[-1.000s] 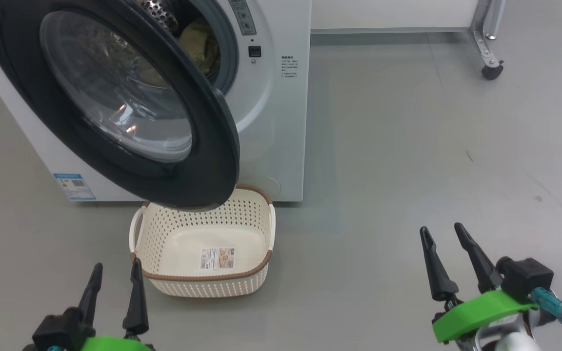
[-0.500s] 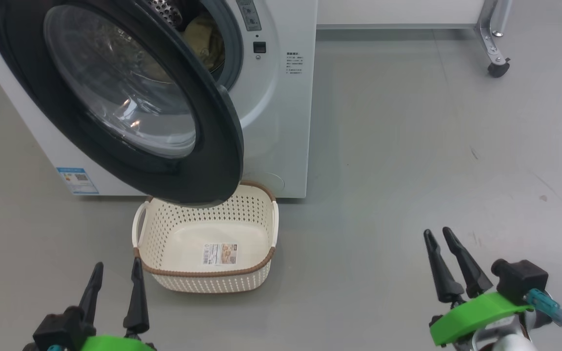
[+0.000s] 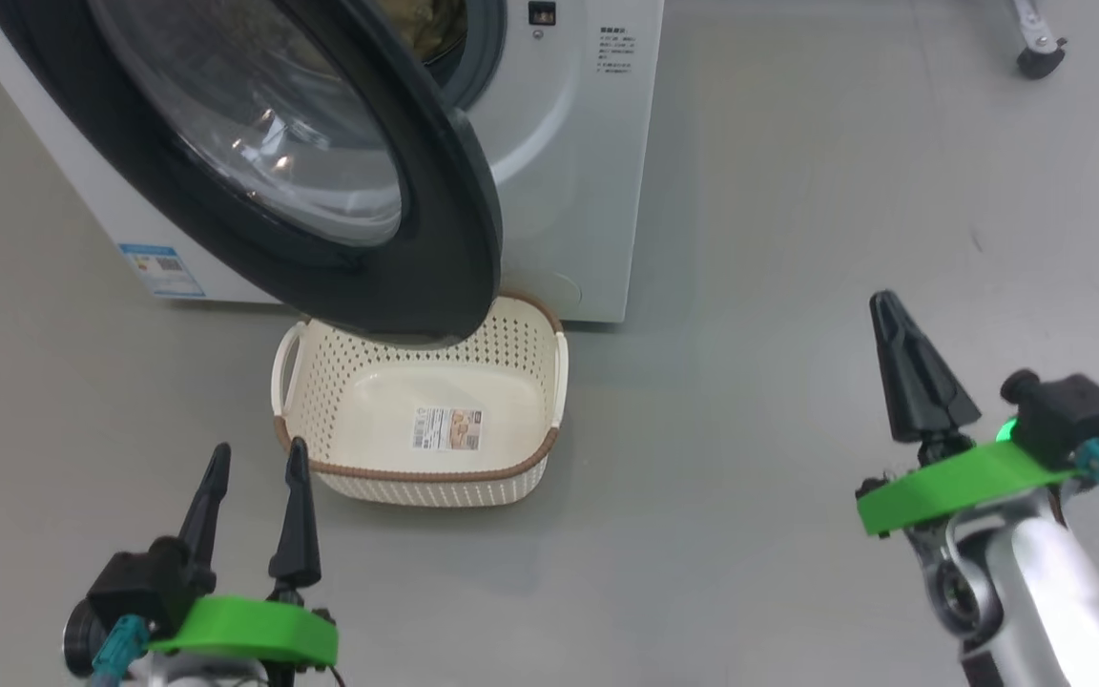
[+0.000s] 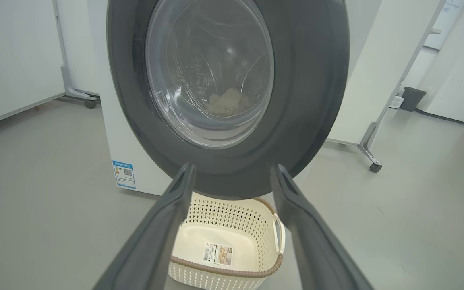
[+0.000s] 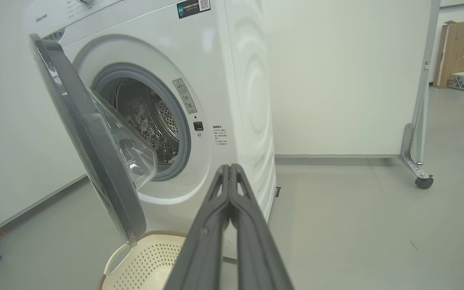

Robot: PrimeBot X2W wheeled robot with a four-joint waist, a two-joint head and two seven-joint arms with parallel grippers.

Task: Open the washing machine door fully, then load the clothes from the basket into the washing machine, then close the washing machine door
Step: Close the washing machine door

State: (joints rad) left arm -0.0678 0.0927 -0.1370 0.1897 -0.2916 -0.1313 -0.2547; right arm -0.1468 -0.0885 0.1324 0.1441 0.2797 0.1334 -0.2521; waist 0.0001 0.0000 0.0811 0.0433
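Left gripper (image 3: pixel 259 448) has its two long, dark, tapered fingers (image 3: pixel 298 515) spread apart; right gripper (image 3: pixel 885 305) has its two pressed together on nothing. Just beyond the left one, a single perforated cream plastic basket (image 3: pixel 416 472) with a brown rim sits under one round, black-rimmed glass door (image 3: pixel 435 239), open on one white boxy washer (image 3: pixel 588 191). Pale clothes (image 4: pixel 226 102) lie in its steel drum (image 5: pixel 151 121).

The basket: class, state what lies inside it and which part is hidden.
Inside the basket a label sticker lies on the otherwise bare base. The washing machine door overhangs the basket and covers its rear rim.
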